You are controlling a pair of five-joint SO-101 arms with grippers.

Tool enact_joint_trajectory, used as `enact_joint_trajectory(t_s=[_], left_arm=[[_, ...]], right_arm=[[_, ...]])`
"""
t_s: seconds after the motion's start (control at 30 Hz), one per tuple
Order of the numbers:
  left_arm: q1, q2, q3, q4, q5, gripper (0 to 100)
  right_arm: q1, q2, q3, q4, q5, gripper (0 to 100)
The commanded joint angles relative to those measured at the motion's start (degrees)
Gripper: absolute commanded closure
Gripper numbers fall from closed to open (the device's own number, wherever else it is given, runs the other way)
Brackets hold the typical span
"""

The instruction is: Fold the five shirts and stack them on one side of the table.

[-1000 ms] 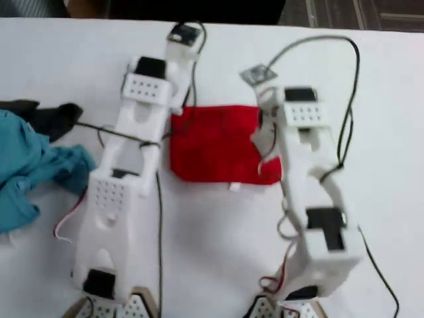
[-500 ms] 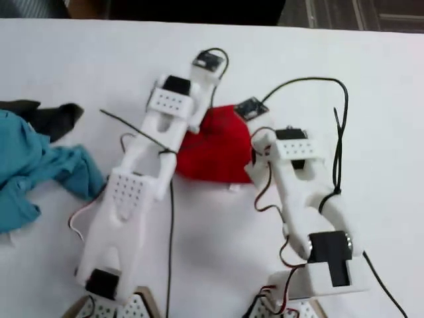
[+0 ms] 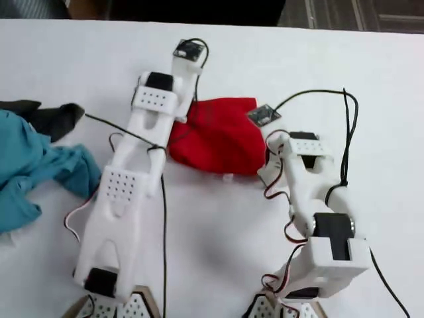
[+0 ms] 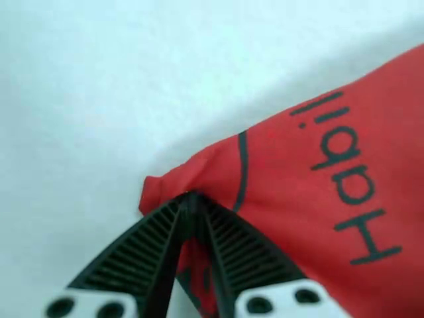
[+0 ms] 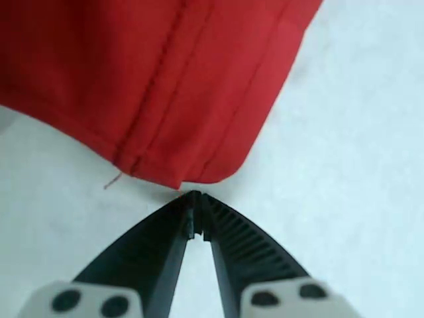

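Both arms have shifted since half a second ago, and the red shirt [image 3: 218,136] now lies broader between them at mid-worktop [image 3: 218,252]. Folding this shirt seems under way; next, its edges and corners need straightening flat. One corner is clenched in the left hand [image 4: 192,202]; the right hand [image 5: 195,199] is closed, tips at the hem, grip unclear.
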Motion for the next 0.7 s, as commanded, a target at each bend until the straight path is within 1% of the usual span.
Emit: enact_joint_trajectory(t_s=[0.0, 0.17, 0.23, 0.3, 0.4, 0.53, 0.67], left_arm=[[-0.88, -1.23, -6.90, 5.98, -0.35, 97], [-0.44, -1.23, -22.29, 19.52, -0.44, 97], [-0.35, -1.32, -25.01, 20.84, -0.44, 97], [-0.97, -2.29, -24.66, 20.75, -0.44, 97], [0.44, -5.45, -16.48, 20.75, -0.44, 97], [4.31, -13.10, -1.36, 20.57, -0.18, 97], [6.07, -21.10, 9.01, 20.13, -0.18, 97]], right_arm=[[0.57, -4.79, -0.35, 1.01, 0.35, 97.7], [0.66, -14.81, -7.82, 7.60, -0.09, 97.7], [0.66, -15.34, -13.54, 9.01, -0.35, 97.8], [0.66, -12.88, -20.48, 10.15, -3.78, 97.8], [0.48, -3.91, -31.91, 13.76, -7.03, 97.8], [-0.84, 11.74, -46.86, 20.00, -7.38, 97.8], [-2.86, 22.99, -61.01, 25.36, -7.47, 97.8]])
